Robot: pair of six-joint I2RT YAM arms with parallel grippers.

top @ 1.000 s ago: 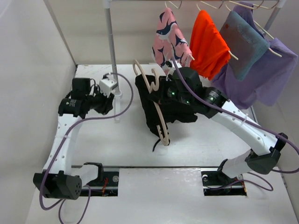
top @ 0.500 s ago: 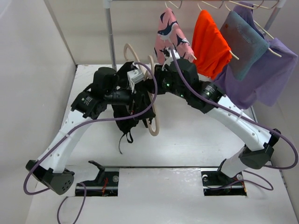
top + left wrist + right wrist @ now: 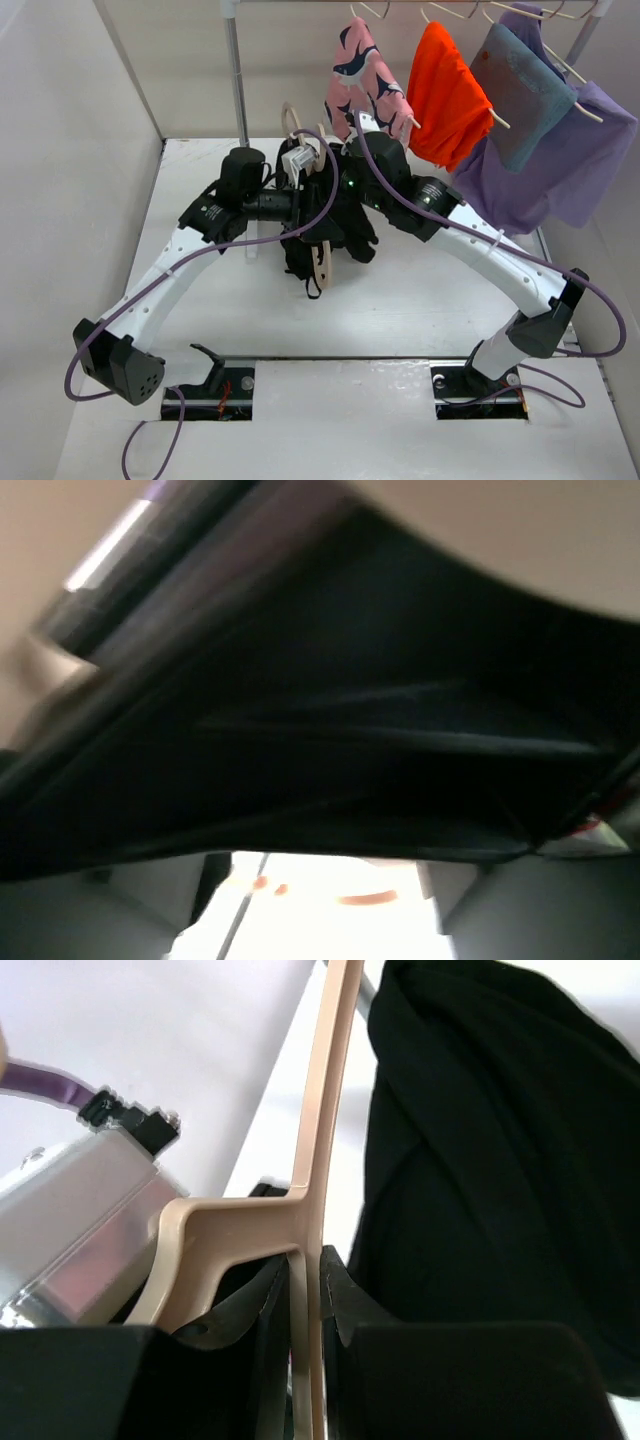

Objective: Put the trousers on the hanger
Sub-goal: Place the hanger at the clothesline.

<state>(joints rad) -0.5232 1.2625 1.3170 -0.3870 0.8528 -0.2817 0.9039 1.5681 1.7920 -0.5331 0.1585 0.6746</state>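
Right gripper (image 3: 305,1295) clamped on the hanger (image 3: 325,1110); left gripper (image 3: 288,205) at the trousers (image 3: 490,1160).
From the right wrist, both jaws pinch the pale hanger's thin bar, with the black trousers bunched just beside it at 3 o'clock. From above, the two arms meet over the far middle of the table (image 3: 420,310). The left gripper reaches into the dark cloth from 9 o'clock; blurred fabric fills its wrist view, so its grip cannot be told. A pink patterned garment (image 3: 362,75) hangs at 12 o'clock and an orange garment (image 3: 445,90) at 1 o'clock.
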